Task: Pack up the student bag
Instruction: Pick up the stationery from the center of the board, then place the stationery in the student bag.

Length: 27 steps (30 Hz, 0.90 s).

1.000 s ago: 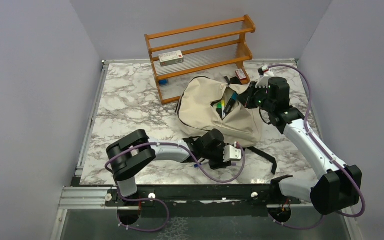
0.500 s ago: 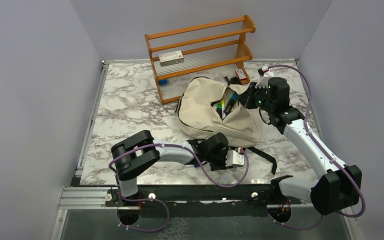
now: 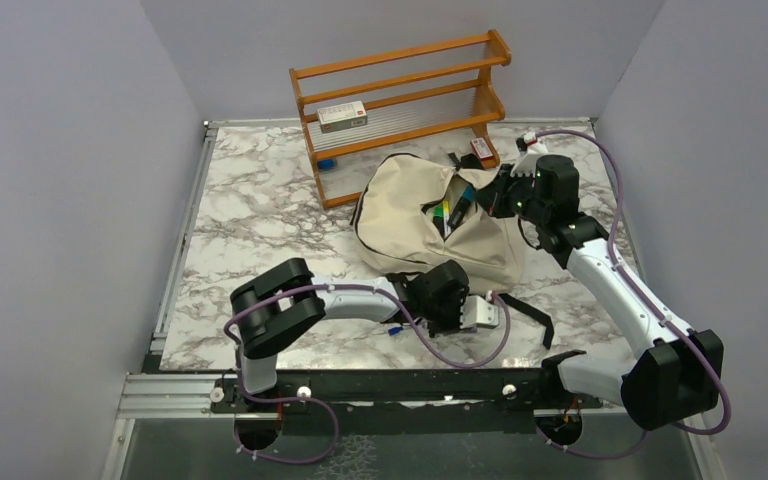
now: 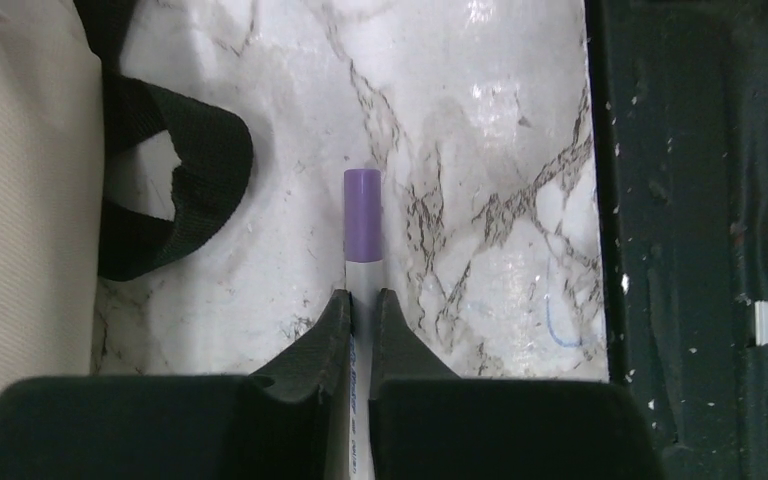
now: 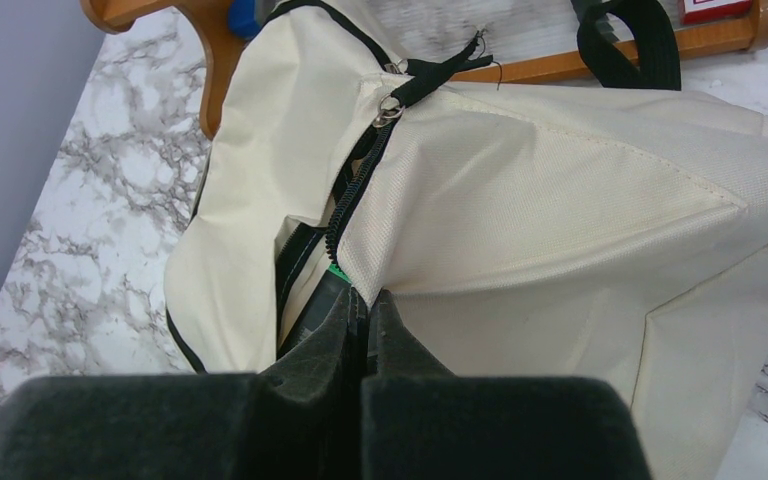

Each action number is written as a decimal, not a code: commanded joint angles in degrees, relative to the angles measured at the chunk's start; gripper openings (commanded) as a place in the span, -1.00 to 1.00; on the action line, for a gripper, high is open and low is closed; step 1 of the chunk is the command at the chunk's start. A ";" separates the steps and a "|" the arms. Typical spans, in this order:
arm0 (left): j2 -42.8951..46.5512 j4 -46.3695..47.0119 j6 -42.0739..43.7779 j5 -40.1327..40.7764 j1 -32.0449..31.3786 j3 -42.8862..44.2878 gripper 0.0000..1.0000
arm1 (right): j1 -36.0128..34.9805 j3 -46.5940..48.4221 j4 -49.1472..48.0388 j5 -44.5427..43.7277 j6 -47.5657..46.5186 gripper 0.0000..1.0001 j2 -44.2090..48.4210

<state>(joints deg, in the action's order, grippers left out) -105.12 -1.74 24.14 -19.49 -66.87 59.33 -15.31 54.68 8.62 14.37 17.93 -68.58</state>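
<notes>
Pen [image 4: 362, 205] is now pinched tight in my left hand [image 4: 362, 296]; my right hand [image 5: 365, 296] holds the bag [image 5: 520, 170] open, ready.

Soft, even light from overhead, bright on the marble table [image 3: 250, 215]. A faint shadow sits under the bag [image 3: 400, 215]. Left wrist view: white glare up top, pen [image 4: 362, 215] crisp (near fingers [image 4: 325, 345] dark and soft). Right wrist view: rack [image 5: 730, 38] blurry.
</notes>
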 commanded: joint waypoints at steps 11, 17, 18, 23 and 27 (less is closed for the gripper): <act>18.28 9.53 -10.21 -15.46 8.21 -5.07 -1.00 | 0.02 -1.11 -5.91 -1.22 -0.82 -0.99 2.73; 27.17 14.88 -19.64 -13.83 18.02 -11.12 -1.00 | 0.02 -0.62 -4.92 -2.05 -1.90 -0.99 3.03; 28.45 14.39 -21.03 -11.38 19.03 -11.17 -1.00 | 0.02 -0.52 -4.72 -2.21 -1.93 -0.99 3.09; 30.02 7.80 -28.37 -4.71 23.47 -5.75 -1.00 | 0.01 -0.77 -4.79 -2.08 -1.35 -0.99 3.22; 26.45 -1.09 -31.91 -4.61 25.28 3.27 -1.00 | 0.02 -0.55 -4.99 -0.94 -1.23 -0.99 2.58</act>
<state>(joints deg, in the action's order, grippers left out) -76.69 4.36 -1.08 -26.57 -43.20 53.98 -15.31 53.67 6.92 13.74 17.04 -67.83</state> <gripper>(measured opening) 0.028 0.023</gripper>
